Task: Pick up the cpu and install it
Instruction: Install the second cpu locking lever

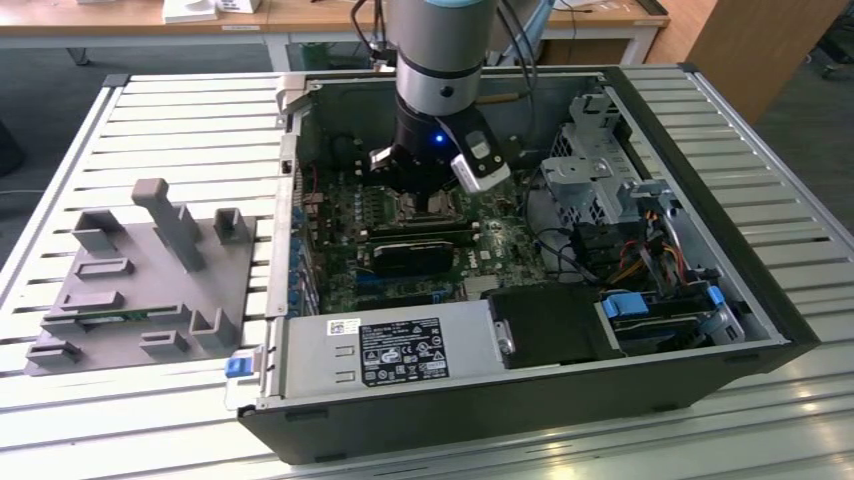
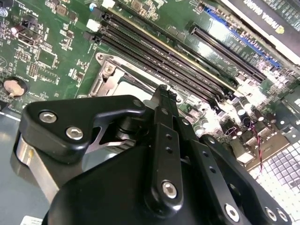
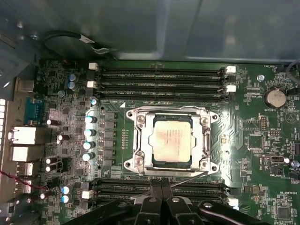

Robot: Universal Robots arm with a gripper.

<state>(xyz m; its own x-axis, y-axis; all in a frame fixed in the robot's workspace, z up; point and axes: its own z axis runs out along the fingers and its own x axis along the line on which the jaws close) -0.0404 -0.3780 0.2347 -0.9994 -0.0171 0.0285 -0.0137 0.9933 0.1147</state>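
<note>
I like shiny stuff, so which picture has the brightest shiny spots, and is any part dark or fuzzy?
In the first wrist view, the cpu glows pale in its socket, with bright glare beside the frame. In the second wrist view, the gripper looms dark and close, a little soft. In the exterior view, the computer case is shadowy inside, with one blue light on the arm.

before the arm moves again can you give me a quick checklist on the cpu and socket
1. cpu lying inside the socket frame: ok.
2. cpu flat and square to the frame in the first wrist view: ok.
3. gripper beside the socket, off the chip: ok.
4. Pins engaged under the cpu: cannot tell.
5. memory slots beside the socket free of loose parts: ok.
</note>
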